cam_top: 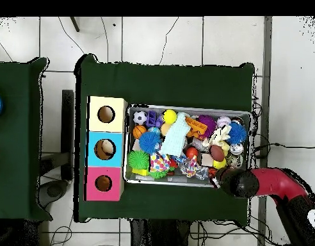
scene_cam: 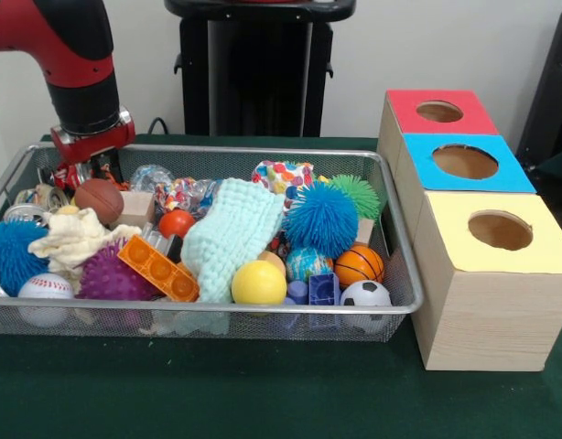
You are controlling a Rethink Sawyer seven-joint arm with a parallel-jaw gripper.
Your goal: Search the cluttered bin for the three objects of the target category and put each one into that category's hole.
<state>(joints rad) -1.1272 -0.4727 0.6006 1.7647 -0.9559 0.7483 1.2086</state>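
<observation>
Gripper [scene_cam: 80, 174] sits low at the far corner of the bin [scene_cam: 217, 315], on the front view's left, just inside the rim. Fingers hidden behind clutter & the red wrist block, so can't tell if it's spread or clenched, or if anything is in it. Overhead view: arm [cam_top: 275, 182] comes in from the lower right, its black end over the bin's corner nearest the robot base.

Right by the gripper, front view: brown mini American football just beside & a bit nearer the camera; tape rolls [scene_cam: 38, 197] on the other side of it, against the mesh. Cream rag [scene_cam: 72, 240] lies nearer the camera than the gripper, w/ blue spiky ball [scene_cam: 11, 254], baseball [scene_cam: 45, 288] & purple knobby ball [scene_cam: 112, 274] beyond that toward the near rim.

Further off across the bin: orange brick [scene_cam: 157, 268], mint knit cloth [scene_cam: 231, 238], yellow ball [scene_cam: 259, 283], big blue fuzzy ball [scene_cam: 320, 219], green spiky ball [scene_cam: 359, 195], orange mini basketball [scene_cam: 359, 265], soccer ball [scene_cam: 365, 294].

No soft toy can be made out for certain in the pile in either view.

Red-topped box's hole [scene_cam: 439, 112] is well apart from the gripper, past the bin's opposite end, the farthest of 3 boxes from the camera; blue-topped box [scene_cam: 464, 163] & yellow-topped box [scene_cam: 499, 230] stand in line nearer the camera.
</observation>
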